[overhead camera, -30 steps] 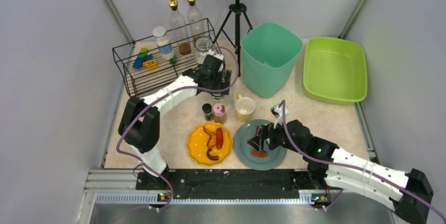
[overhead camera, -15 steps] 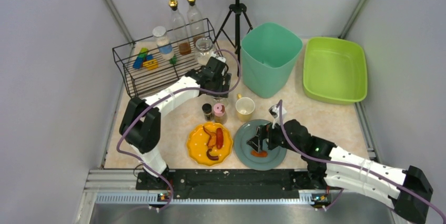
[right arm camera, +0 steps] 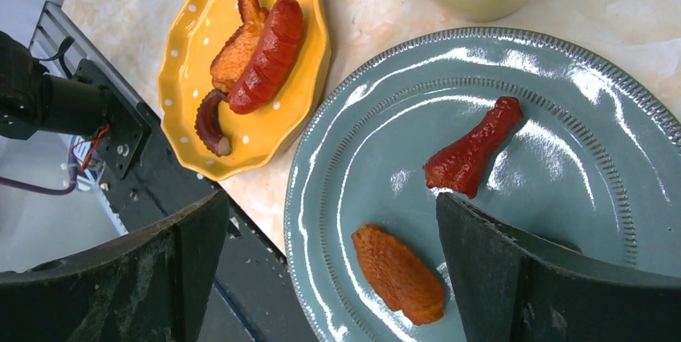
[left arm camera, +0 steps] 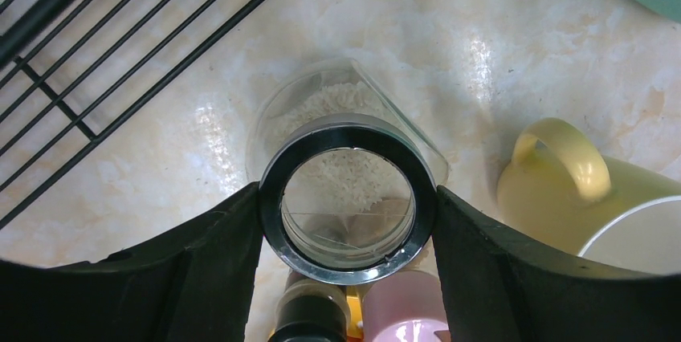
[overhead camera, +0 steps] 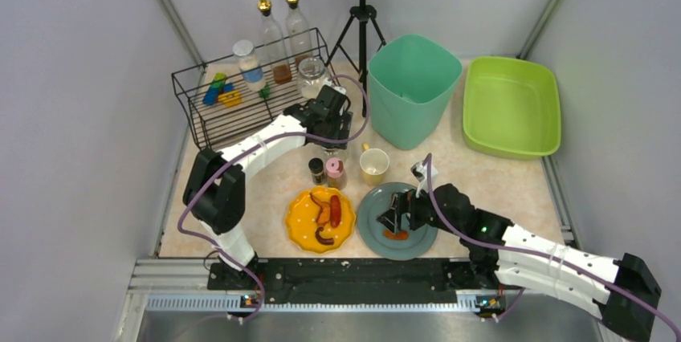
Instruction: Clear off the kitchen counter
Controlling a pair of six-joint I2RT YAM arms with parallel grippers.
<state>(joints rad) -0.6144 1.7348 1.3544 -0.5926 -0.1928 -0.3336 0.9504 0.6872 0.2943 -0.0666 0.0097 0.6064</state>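
Centrally, the kitchen counter (overhead camera: 514, 181) lay as a marbled cream top between grey walls, carrying all the crockery. From the near left corner the left arm bent up at the elbow and reached forward, its wrist turned down between the wire rack (overhead camera: 241, 109) and the green tub (overhead camera: 409, 85). The left gripper (left arm camera: 348, 197) hung over a rice jar (left arm camera: 337, 101) standing on the counter, with a finger pressed to each side of its black-rimmed lid. The right arm stretched low from the near right corner, leftward over the grey-green plate (right arm camera: 562, 77). The right gripper (right arm camera: 329, 197) stood wide apart above that plate and held nothing.

Only the left wrist view showed the rice through the clear lid, with a yellow mug (left arm camera: 586, 189) just beside the jar. Only the right wrist view showed a red drumstick and an orange-brown piece (right arm camera: 397, 274) lying apart on the plate, and the yellow plate (right arm camera: 181, 77) beside it.
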